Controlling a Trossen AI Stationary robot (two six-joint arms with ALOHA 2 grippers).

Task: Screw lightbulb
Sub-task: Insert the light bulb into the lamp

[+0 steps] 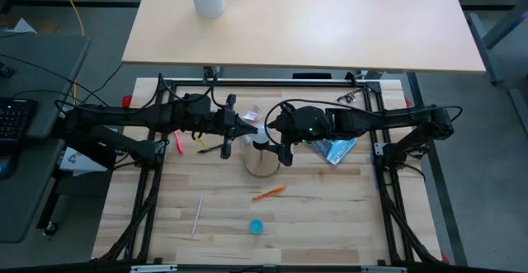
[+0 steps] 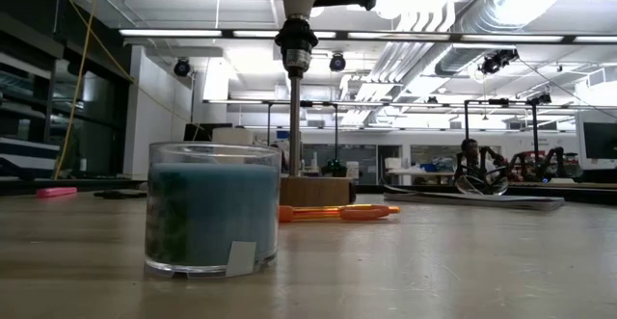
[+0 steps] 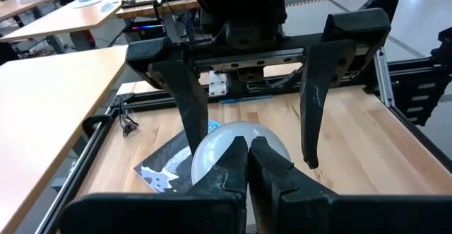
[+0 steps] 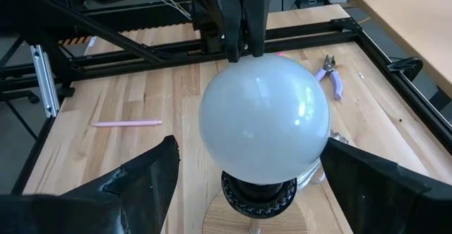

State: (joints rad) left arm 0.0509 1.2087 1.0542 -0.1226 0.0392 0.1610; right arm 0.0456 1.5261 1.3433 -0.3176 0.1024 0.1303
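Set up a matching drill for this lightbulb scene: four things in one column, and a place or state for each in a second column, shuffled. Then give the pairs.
Things
1. lightbulb
2. left gripper
3. right gripper
4. orange pen

Places or states
A. fingers shut, tips meeting at the bulb's left side
B. lying flat on the table, nearer the front edge than the wooden base
C. standing upright in a black socket
D. fingers wide open, one on each side of the bulb

Pairs: 1-C, 2-A, 3-D, 4-B
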